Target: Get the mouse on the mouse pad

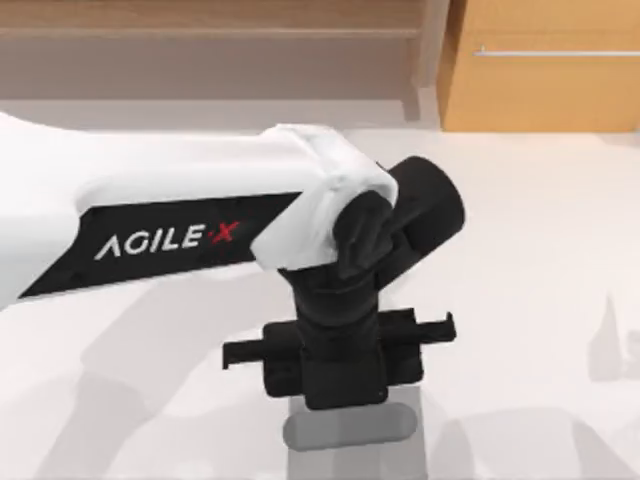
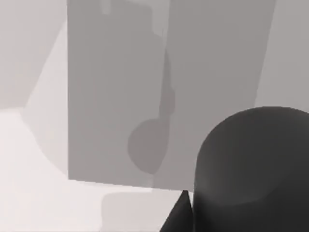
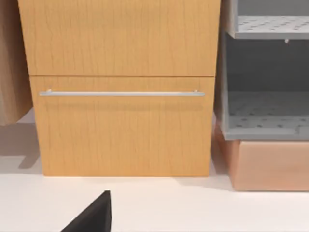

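My left arm reaches across the top view, and its black left gripper (image 1: 340, 385) points down over the near middle of the table. Under it lies the grey rectangular mouse pad (image 1: 400, 462), partly covered by the gripper. In the left wrist view the mouse pad (image 2: 111, 96) lies flat below, with a rounded shadow on it. The mouse (image 2: 251, 164), a dark rounded body, hangs close to the camera beside a black finger (image 2: 179, 215) and is held above the pad. A black fingertip (image 3: 94, 215) of my right gripper juts into the right wrist view.
A wooden cabinet (image 1: 540, 70) with a metal handle stands at the back right of the table. In the right wrist view the cabinet (image 3: 120, 96) sits next to a grey perforated shelf unit (image 3: 265, 111). Pale tabletop (image 1: 540, 300) lies to the right of the arm.
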You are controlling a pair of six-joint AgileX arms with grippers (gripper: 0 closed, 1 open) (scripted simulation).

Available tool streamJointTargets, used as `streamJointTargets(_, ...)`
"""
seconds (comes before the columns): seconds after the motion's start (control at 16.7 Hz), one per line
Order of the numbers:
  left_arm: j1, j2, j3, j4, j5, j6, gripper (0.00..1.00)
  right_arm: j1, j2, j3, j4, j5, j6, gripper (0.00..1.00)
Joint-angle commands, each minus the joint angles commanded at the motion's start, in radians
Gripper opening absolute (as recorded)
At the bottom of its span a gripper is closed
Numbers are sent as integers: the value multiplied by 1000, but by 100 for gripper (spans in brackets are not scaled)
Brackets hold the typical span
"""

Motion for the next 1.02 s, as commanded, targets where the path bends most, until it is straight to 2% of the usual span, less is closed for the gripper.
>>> streamJointTargets(0.36,-97,27,-36,42,-24,-43,0,0,0,0,0,0,0,100)
streamJointTargets(0.66,-107,36,-45,43,-27,-46,0,0,0,0,0,0,0,100)
streamJointTargets(1.02,-107,36,-45,43,-27,-46,45,0,0,0,0,0,0,100)
